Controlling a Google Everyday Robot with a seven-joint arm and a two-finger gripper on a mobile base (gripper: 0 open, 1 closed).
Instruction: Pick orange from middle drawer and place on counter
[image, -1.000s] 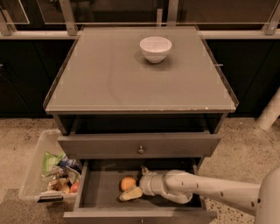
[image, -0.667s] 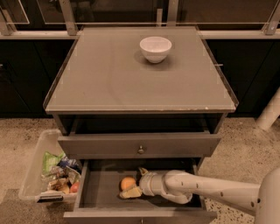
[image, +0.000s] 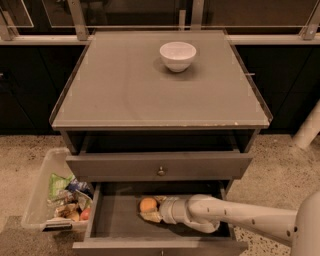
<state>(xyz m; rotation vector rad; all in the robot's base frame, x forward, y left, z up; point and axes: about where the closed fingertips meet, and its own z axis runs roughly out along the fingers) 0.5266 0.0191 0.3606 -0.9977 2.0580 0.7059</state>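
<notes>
Matte grey, the counter (image: 125, 90) fills the upper part of the camera view, with a white bowl (image: 177, 55) standing upright toward its far edge, a little right of centre. Under the slab is an open gap, and below that a partly open drawer's front (image: 110, 167) with a small round knob (image: 161, 171) at its middle.

Lower down, the middle drawer (image: 117, 220) is pulled out toward the camera, showing a dark, flat floor and low side walls. The orange (image: 148, 204) lies inside it, near the back wall and about mid-width. It is in the drawer, not on the counter.

The pale arm (image: 245, 219) comes in from the lower right and lies low across the drawer's right half, with its rounded wrist pointing left. The gripper (image: 151, 212) is inside the drawer, right up against the orange on the fruit's right and near sides. Whether it is clamped on the fruit or merely set around it cannot be told from this angle.

To the left of the drawers, a clear plastic bin (image: 40, 190) sits on the speckled beige floor (image: 280, 170), just beside the drawer's left wall. It holds a jumble of packets — green and blue wrappers among them — and a small red fruit (image: 85, 214) at its near right corner
</notes>
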